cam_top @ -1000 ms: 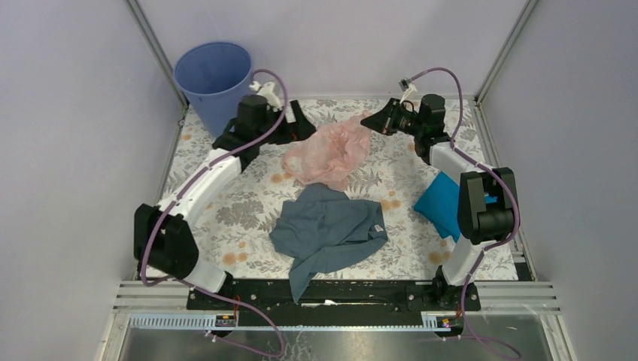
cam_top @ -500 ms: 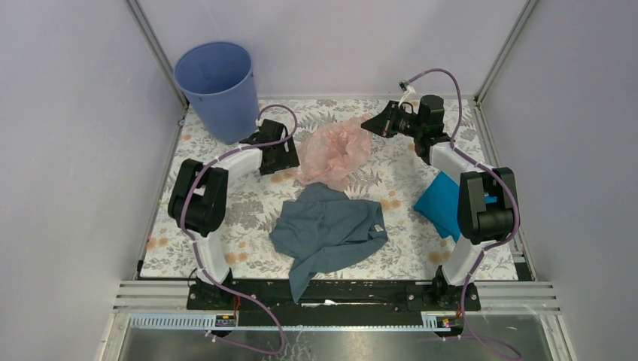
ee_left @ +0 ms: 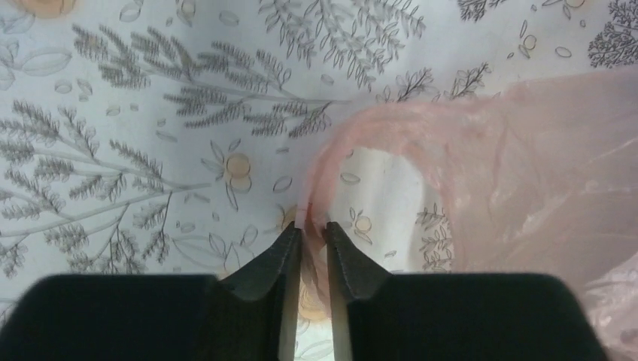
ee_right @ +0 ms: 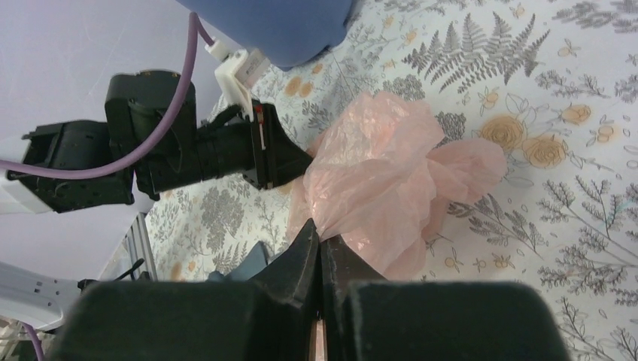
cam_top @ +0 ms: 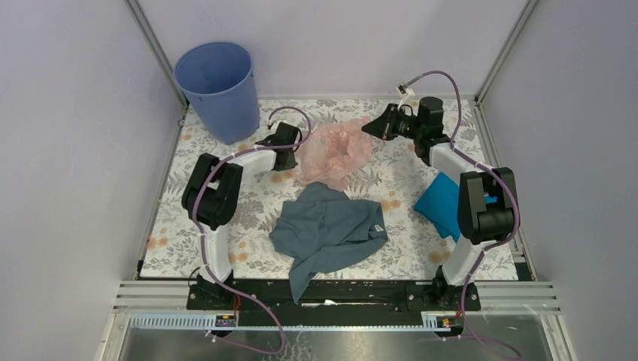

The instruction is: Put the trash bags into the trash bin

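The pale pink, crinkly trash bag lies on the flowered table between the two arms. My left gripper is at its left edge. In the left wrist view the left gripper has its jaws drawn in to a narrow gap, with the rolled rim of the trash bag pinched between the tips. My right gripper is shut on a bunched fold of the trash bag at its right side. The round blue trash bin stands at the back left corner, behind the left arm.
A grey-blue garment lies crumpled in front of the bag, near the table's middle. A turquoise cloth lies beside the right arm's elbow. Metal frame posts and purple walls close in both sides and the back.
The left arm swung from beside the bin down to the bag's left edge. Its jaws went from wide open to closed on the rim. The right gripper kept its hold.
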### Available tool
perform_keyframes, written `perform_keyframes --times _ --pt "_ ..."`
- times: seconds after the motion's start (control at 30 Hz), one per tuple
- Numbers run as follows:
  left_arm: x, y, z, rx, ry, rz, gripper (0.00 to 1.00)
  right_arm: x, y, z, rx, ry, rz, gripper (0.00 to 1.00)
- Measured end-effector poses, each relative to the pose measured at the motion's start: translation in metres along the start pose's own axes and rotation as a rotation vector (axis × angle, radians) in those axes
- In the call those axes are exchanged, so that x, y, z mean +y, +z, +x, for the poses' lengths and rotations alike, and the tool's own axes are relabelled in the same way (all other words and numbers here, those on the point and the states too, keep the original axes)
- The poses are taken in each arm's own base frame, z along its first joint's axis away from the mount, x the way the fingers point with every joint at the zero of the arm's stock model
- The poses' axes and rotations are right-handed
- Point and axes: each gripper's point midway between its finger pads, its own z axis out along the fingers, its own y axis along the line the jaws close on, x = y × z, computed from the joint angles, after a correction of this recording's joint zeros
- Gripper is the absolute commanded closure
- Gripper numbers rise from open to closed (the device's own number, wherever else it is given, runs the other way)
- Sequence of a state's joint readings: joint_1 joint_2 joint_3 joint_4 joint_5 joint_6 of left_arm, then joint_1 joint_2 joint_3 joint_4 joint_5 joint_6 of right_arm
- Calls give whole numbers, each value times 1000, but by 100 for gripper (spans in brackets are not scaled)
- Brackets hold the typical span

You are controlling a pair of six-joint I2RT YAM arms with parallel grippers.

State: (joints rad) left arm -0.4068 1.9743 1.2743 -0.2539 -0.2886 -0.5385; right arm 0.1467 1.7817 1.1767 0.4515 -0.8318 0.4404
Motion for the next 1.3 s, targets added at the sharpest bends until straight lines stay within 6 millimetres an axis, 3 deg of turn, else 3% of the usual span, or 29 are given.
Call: perform_keyframes --times 0.1,0.2,0.27,0.3,0.37,0.4,0.43,0.5,0.53,0.6,0.63,0.7,0.73,0.77,0.8,0.83,0.87,0.9,0.93,0.97,1.03,1.07,1.1,1.13,1.2,1.23,1.3 --pt "-7 7 -10 -8 17 1 100 -8 0 6 12 19 32 100" --pt "-20 7 -30 -19 35 30 100 -35 3 12 46 110 165 100" --pt "-37 -1 -60 -48 39 70 100 -55 8 9 93 194 260 100" --pt "-49 -11 -81 -66 37 99 100 -62 11 0 109 218 297 100" --pt "-86 -42 -144 -166 14 212 100 -73 20 -41 116 234 379 100" --pt "-104 -66 -178 -236 -1 280 100 -72 20 -66 99 218 405 100" --pt "-123 -103 -214 -320 -12 368 100 -61 17 -96 70 193 419 100" --pt "-148 -182 -260 -484 -3 503 100 -16 2 -159 -32 104 401 100" --pt "-156 -230 -271 -573 21 555 100 19 -13 -191 -109 33 369 100" --pt "-170 -336 -263 -739 77 669 100 103 -53 -218 -222 -91 298 99" --pt "-172 -378 -250 -792 91 731 100 147 -73 -219 -273 -153 245 97" --pt "-165 -473 -204 -889 96 917 100 241 -121 -191 -372 -282 79 100" --pt "-155 -489 -190 -905 84 956 100 277 -144 -166 -421 -351 -17 100" --pt "-133 -500 -186 -935 34 961 100 304 -173 -145 -483 -410 -84 100" --pt "-114 -499 -188 -956 -18 935 100 314 -196 -130 -552 -450 -107 100" --pt "-98 -485 -191 -960 -74 891 100 314 -209 -123 -606 -469 -100 100" --pt "-89 -461 -193 -943 -113 842 100 302 -211 -117 -635 -469 -77 100" --pt "-90 -424 -187 -886 -123 794 100 283 -201 -109 -624 -447 -46 100" --pt "-96 -391 -177 -823 -118 759 100 254 -182 -99 -579 -402 2 100" --pt "-106 -339 -156 -712 -93 710 100 217 -158 -84 -510 -345 65 100" --pt "-117 -237 -101 -469 -32 602 100 130 -108 -36 -300 -190 217 100" --pt "-116 -192 -69 -345 1 544 100 73 -80 7 -135 -76 326 100" --pt "-109 -154 -33 -211 29 479 100 59 -75 20 -91 -46 356 100" --pt "-100 -131 -8 -110 47 433 100 29 -69 53 23 30 428 100" --pt "-86 -116 16 15 51 387 100 10 -67 81 146 101 493 100" --pt "-84 -123 12 49 46 385 100 9 -67 81 187 120 512 100" --pt "-102 -155 -37 -5 19 455 100 26 -60 41 179 101 502 100"
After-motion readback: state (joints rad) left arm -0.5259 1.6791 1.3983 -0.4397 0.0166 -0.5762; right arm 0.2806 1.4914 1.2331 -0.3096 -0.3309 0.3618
